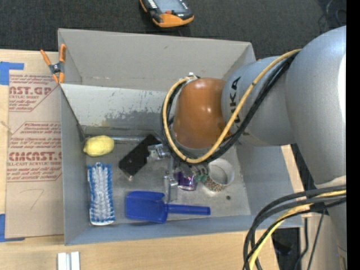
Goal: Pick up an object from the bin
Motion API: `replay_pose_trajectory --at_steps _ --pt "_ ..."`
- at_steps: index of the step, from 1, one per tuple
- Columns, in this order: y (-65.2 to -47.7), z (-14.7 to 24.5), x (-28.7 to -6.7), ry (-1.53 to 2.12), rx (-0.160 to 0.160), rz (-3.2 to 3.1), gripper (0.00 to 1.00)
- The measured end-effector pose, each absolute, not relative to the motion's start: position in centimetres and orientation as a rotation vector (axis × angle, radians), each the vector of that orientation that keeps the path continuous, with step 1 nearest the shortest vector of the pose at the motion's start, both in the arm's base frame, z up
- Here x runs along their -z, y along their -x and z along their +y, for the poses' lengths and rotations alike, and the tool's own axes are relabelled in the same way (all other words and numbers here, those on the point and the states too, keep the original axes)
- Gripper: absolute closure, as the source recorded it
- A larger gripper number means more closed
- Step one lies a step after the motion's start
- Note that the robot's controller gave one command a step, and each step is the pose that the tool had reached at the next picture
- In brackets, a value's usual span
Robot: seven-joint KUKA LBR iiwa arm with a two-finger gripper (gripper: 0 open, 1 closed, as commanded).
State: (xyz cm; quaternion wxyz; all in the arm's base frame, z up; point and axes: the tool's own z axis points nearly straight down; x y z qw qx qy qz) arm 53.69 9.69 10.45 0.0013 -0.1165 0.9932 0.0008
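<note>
A small purple thing [184, 179] lies near the middle of the bin [140, 55], a bit to the right. It looks shiny, and part of it is hidden, so its shape is hard to make out. The hand [171, 178] is low in the bin, just beside the purple thing on its left. Only some grey metal bits of the hand show under a big round cover [197, 114], which is smooth and orange-brown. I cannot tell if the hand is open or closed, or if it holds anything.

Just to the right of the purple thing lies one white ring [220, 173], round with a hole in it. Below the hand lies one blue scoop [147, 206] of smooth plastic, with its long handle pointing right. Up and to the left is one black block [136, 155], flat and tilted. Further left is one yellow lemon [99, 145], bumpy and oval. Below the lemon lies one long brush [100, 194], blue with white bristles.

The bin is grey metal with scuffed walls. The thick grey arm [315, 94] comes in from the right, and yellow and black cables [167, 108] loop round the cover.
</note>
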Motion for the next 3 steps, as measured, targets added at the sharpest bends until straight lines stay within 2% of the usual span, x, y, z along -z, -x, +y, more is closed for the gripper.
replay_pose_trajectory --at_steps 1,2,3 --pt "-51.5 11.9 -14.0 0.33 -0.004 3.113 0.0" --pt "-48.2 12.4 -9.9 0.547 -0.004 3.097 0.0" --pt "-48.5 12.6 -7.2 0.349 -0.008 3.093 0.0"
